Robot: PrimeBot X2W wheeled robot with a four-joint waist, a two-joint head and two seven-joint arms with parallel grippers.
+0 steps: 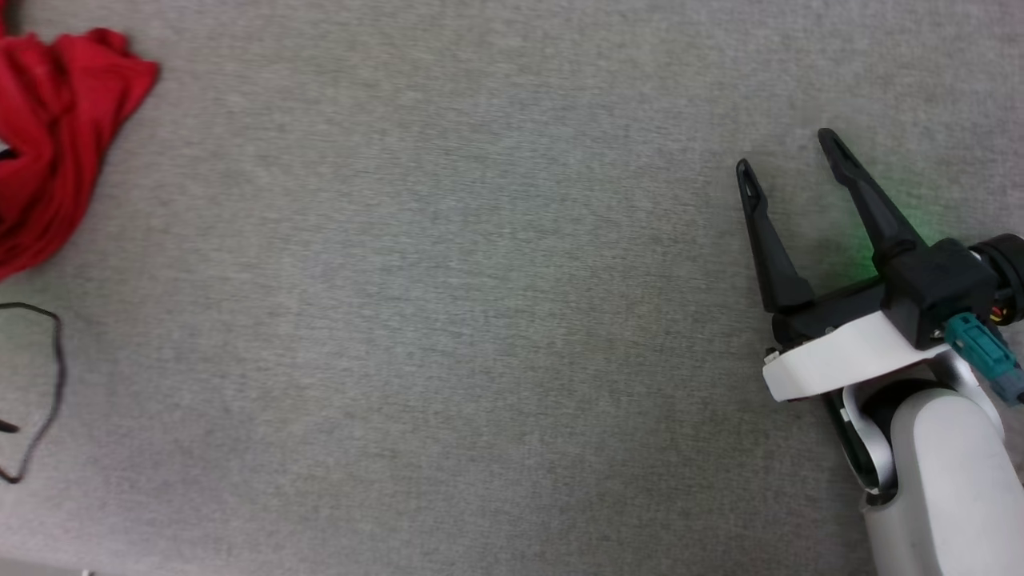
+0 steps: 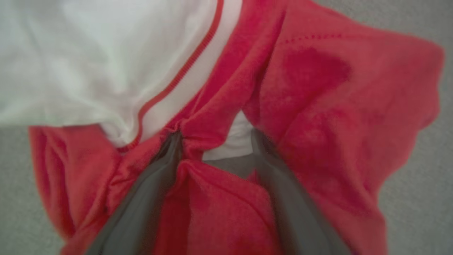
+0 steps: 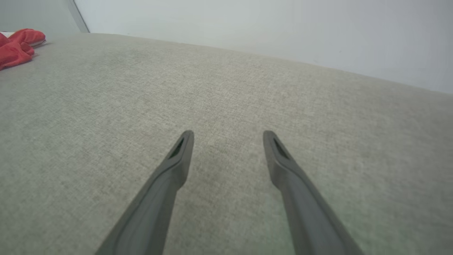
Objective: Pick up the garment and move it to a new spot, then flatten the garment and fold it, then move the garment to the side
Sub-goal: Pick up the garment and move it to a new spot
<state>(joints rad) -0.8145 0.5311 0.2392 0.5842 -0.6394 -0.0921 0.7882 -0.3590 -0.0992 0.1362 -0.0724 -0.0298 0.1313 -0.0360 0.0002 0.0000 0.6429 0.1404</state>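
Note:
The garment [image 1: 56, 136] lies crumpled at the far left of the grey surface in the head view, cut off by the frame edge. Up close, the garment [image 2: 318, 106] shows red folds and a white sleeve with a red stripe. My left gripper [image 2: 216, 136] is open, and its two fingers are pushed into the folds with red fabric bunched between them. My right gripper [image 1: 787, 152] stands open over bare surface at the right, far from the garment, with nothing between its fingers. In the right wrist view the right gripper [image 3: 228, 134] points across the surface, with the garment [image 3: 17, 46] small at the far left.
The grey woven surface [image 1: 448, 320] stretches between the garment and the right arm. A thin black cable [image 1: 48, 384] loops at the left edge below the garment. A pale wall [image 3: 283, 32] rises behind the surface's far edge.

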